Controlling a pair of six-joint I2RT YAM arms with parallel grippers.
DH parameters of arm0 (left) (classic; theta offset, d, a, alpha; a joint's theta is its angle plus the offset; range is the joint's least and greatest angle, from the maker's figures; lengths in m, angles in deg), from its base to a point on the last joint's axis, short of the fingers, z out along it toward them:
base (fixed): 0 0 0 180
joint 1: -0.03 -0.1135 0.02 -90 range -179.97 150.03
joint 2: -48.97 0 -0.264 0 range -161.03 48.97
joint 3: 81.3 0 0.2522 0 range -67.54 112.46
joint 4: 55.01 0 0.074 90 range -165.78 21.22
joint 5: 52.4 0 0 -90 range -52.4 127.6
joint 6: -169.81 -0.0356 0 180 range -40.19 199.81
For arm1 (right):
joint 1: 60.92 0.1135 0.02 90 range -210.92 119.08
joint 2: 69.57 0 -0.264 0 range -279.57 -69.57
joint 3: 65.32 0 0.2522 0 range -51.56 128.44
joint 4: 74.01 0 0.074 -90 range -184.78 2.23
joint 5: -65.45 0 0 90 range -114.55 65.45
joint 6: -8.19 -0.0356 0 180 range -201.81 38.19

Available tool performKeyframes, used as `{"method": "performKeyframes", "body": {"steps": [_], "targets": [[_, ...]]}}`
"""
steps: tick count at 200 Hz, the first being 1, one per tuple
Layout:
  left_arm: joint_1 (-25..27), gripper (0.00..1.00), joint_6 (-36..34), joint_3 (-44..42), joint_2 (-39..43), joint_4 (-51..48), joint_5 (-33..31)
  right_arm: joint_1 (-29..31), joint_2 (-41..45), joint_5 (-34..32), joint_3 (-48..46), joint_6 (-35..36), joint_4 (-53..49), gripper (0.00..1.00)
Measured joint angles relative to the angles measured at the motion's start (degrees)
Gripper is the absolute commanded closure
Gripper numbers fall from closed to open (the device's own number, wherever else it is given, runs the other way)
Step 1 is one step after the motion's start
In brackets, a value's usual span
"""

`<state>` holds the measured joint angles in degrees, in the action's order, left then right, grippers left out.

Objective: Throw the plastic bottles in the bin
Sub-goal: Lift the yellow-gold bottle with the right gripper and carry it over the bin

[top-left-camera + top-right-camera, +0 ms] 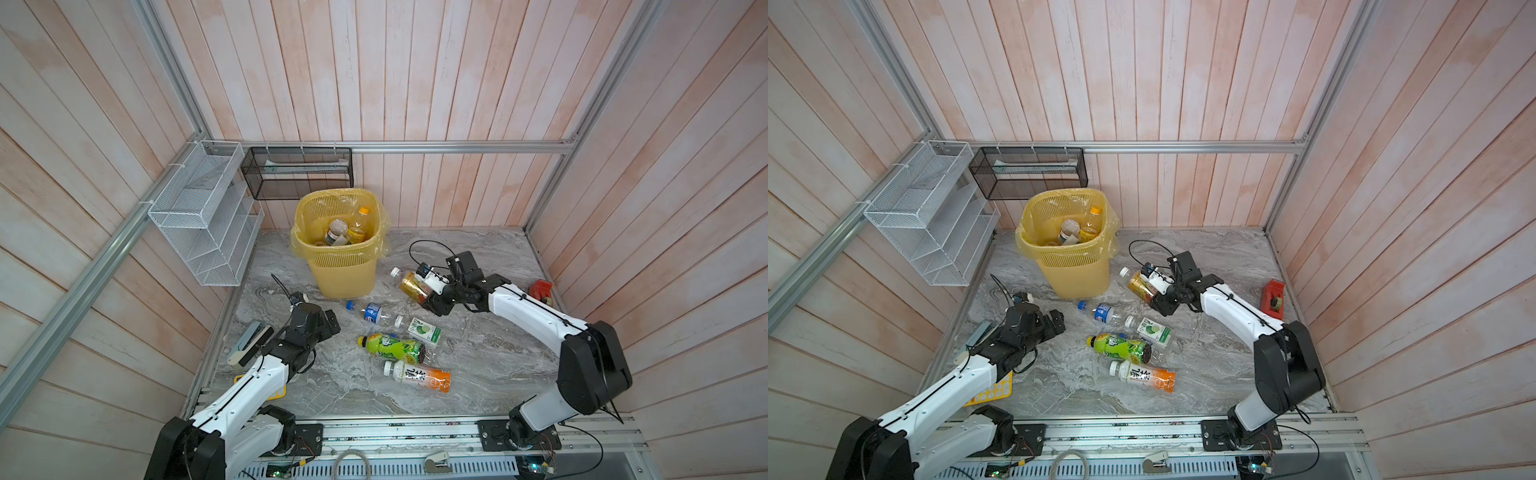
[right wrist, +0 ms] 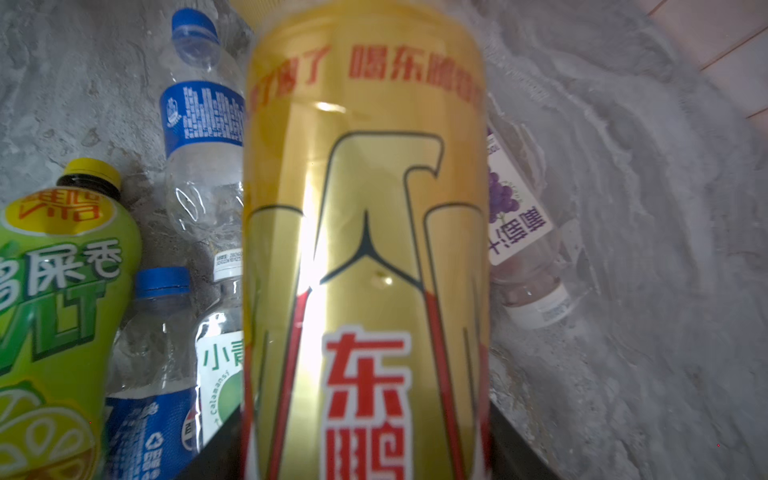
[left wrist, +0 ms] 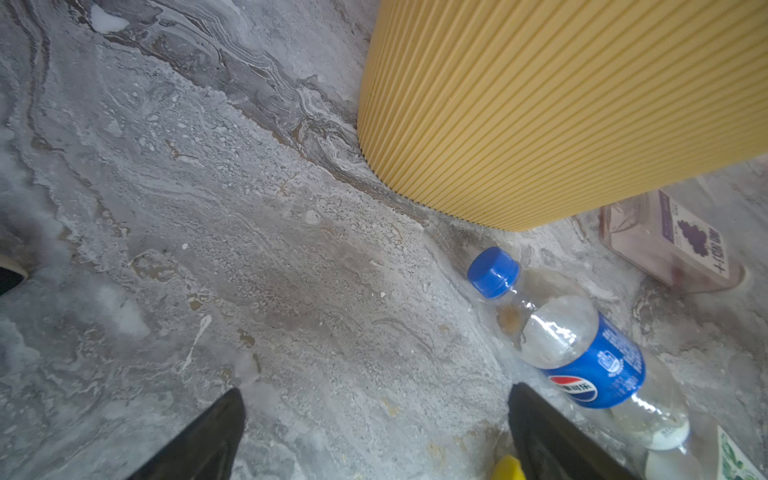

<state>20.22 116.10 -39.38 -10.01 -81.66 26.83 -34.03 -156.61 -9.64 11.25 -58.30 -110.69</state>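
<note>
My right gripper [image 1: 428, 297] [image 1: 1156, 297] [image 2: 365, 453] is shut on a gold bottle [image 1: 413, 286] [image 1: 1142, 284] [image 2: 365, 208] with red lettering, right of the bin [image 1: 345, 270] [image 1: 1073, 270] [image 3: 540, 104]. A clear grape-label bottle [image 2: 519, 224] [image 3: 673, 245] lies just beside it. The yellow lattice bin holds two bottles [image 1: 338, 230]. My left gripper [image 1: 330, 321] [image 1: 1057, 320] [image 3: 376, 415] is open and empty, just left of a blue-label bottle [image 1: 372, 312] [image 3: 582, 353]. Lime-label [image 1: 422, 330], green [image 1: 392, 347] [image 2: 54, 291] and orange [image 1: 419, 375] bottles lie in the middle.
A red tape dispenser [image 1: 540, 291] sits by the right wall. A white wire rack [image 1: 203, 216] hangs left of the bin and a black mesh basket [image 1: 297, 172] behind it. A grey device [image 1: 249, 343] and a yellow flat item [image 1: 241, 379] lie under my left arm.
</note>
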Motion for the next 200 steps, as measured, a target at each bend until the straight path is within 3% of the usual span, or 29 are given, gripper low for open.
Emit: {"method": "performKeyframes", "body": {"steps": [55, 97, 125, 147, 174, 200], "targets": [[-0.33, 0.0, 0.42, 0.0, 2.29, 0.11, -1.11, -2.67, 14.82, 0.59, -0.63, -8.39, 12.37, 0.54], [-0.33, 0.0, 0.37, 0.0, 2.86, 0.24, -1.27, -2.73, 14.25, 1.92, 8.98, -19.8, 24.04, 0.54], [-0.33, 0.0, -0.2, 0.0, 2.97, 0.22, -1.05, -1.95, 5.9, 6.93, 19.78, -30.05, 31.3, 0.55], [-0.33, 0.0, -0.81, 0.0, 2.97, 0.17, -1.03, 1.95, -4.46, 9.42, 29.62, -35.28, 32.85, 0.52], [-0.33, 0.0, -1.36, 0.0, 2.95, 0.02, -1.01, 7.98, -20.7, 12.11, 48.02, -37.44, 24.39, 0.46], [-0.33, 0.0, -1.57, 0.0, 2.95, -0.04, -0.85, 11.26, -32.98, 12.33, 63.49, -37.51, 12.98, 0.28]]}}
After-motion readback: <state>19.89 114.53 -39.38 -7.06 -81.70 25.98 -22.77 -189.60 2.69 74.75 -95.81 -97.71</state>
